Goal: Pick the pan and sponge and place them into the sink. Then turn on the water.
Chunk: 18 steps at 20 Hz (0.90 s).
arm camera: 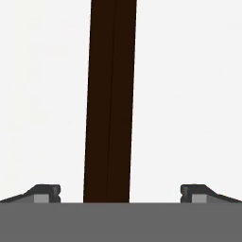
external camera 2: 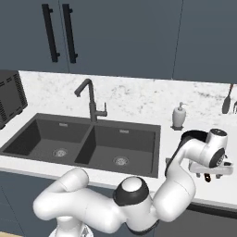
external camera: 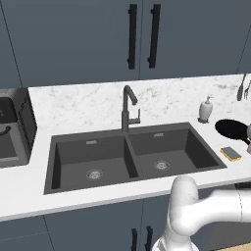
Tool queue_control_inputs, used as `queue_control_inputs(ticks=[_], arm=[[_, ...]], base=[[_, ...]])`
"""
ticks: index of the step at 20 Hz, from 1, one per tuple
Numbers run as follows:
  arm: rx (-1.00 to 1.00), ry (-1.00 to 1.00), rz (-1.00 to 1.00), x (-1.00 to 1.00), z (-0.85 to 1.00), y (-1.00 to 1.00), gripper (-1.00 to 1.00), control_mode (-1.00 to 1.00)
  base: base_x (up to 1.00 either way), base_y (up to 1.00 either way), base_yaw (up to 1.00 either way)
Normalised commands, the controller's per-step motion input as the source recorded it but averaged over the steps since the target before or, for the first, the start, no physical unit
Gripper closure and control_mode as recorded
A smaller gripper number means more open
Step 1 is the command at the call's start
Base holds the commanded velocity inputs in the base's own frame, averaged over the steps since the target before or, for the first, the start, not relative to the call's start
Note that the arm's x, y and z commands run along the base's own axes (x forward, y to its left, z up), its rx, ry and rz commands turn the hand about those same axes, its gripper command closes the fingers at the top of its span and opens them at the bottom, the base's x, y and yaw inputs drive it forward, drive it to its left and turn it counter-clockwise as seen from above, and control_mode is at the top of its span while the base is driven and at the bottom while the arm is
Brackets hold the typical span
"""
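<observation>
The sink (external camera: 132, 154) is taken as the landmark: a dark double basin set into the white marbled counter (external camera: 73, 105), with the gooseneck faucet (external camera: 127, 108) standing behind its divider. The pan (external camera: 233, 130) is seen on the counter to the right of the sink, beyond the white soap dispenser (external camera: 206, 109), and the sponge (external camera: 230, 153) is laid just off the sink's right rim, in front of the pan. The gripper (arm camera: 120, 193) is held spread wide over the pan's dark handle (arm camera: 110, 101), which is framed between the fingertips without being clasped.
</observation>
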Motion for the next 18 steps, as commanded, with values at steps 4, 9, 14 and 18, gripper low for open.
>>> queue_control_inputs(ticks=[4, 9, 14, 18], arm=[[-0.04, 0.01, 0.00, 0.11, -0.50, 0.00, 1.00, -1.00], [-0.03, 0.02, 0.01, 0.04, -0.76, 0.00, 1.00, -1.00], [0.00, 0.06, 0.03, 0.01, -0.99, 0.08, 1.00, -1.00], [-0.02, 0.03, 0.02, 0.09, -0.99, 0.29, 1.00, -1.00]], base=[[0.00, 0.00, 0.00], [0.00, 0.00, 0.00], [0.00, 0.00, 0.00], [0.00, 0.00, 0.00]])
